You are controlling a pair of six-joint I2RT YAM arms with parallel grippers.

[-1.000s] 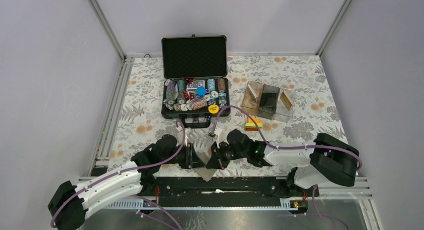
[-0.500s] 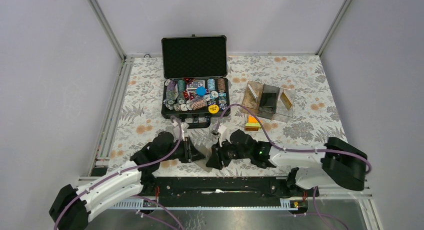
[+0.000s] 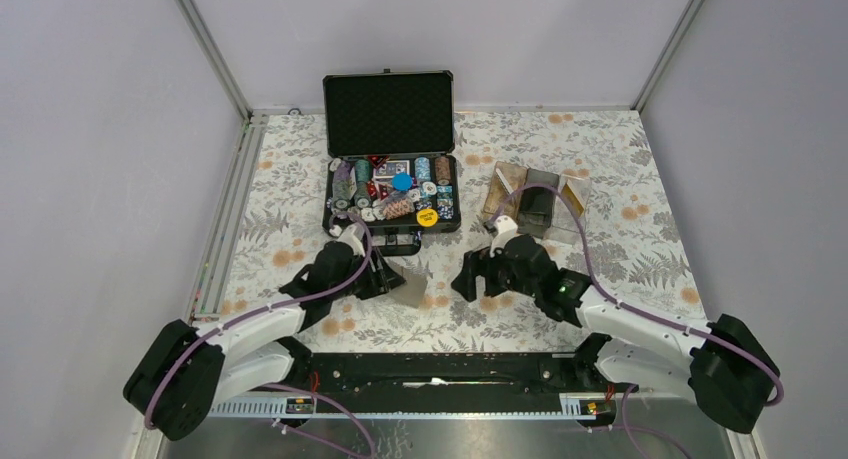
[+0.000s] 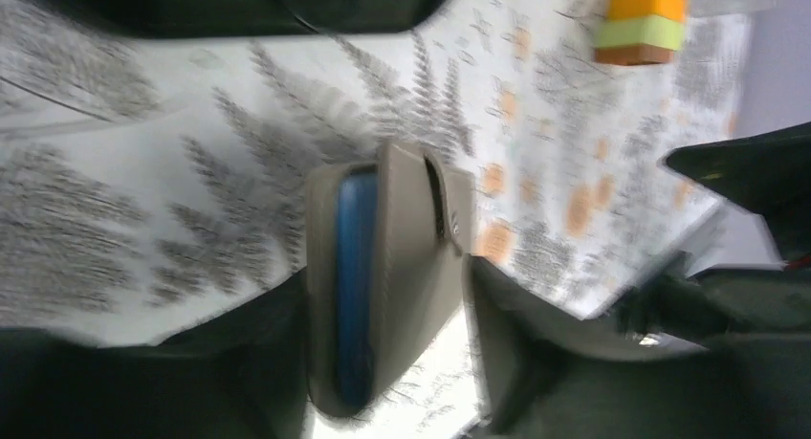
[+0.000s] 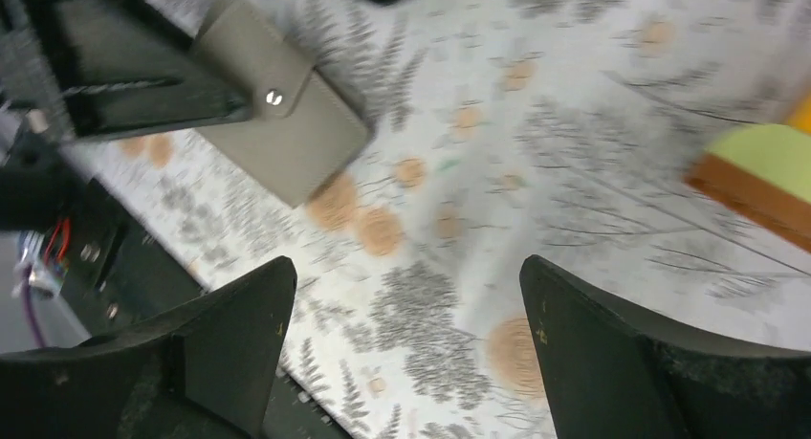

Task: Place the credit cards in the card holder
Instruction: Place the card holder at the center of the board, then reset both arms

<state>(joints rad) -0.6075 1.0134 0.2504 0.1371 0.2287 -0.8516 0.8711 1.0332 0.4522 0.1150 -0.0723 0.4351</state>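
The card holder (image 3: pixel 412 289) is a flat grey wallet, folded, on the floral cloth in front of the chip case. Seen edge-on in the left wrist view, the card holder (image 4: pixel 383 267) shows a blue inner layer. My left gripper (image 3: pixel 388 277) (image 4: pixel 383 286) is open around it: the holder rests against one finger, with a gap of cloth before the other. My right gripper (image 3: pixel 468 279) (image 5: pixel 406 276) stands wide open over bare cloth, to the right of the card holder (image 5: pixel 287 123). The credit cards (image 4: pixel 639 28) (image 5: pixel 765 176) lie stacked, orange and green, farther right; my right arm hides them from above.
An open black chip case (image 3: pixel 392 194) full of chips stands behind the holder. A clear brownish acrylic box (image 3: pixel 535 201) sits at the back right. A black mounting rail (image 3: pixel 430 369) runs along the near edge, and a metal frame rail (image 3: pixel 225 219) borders the left side.
Both grippers have opened. The right gripper moved away from the holder, to the right and farther from the near edge. The left arm carried the holder away from the near edge toward the chip case.
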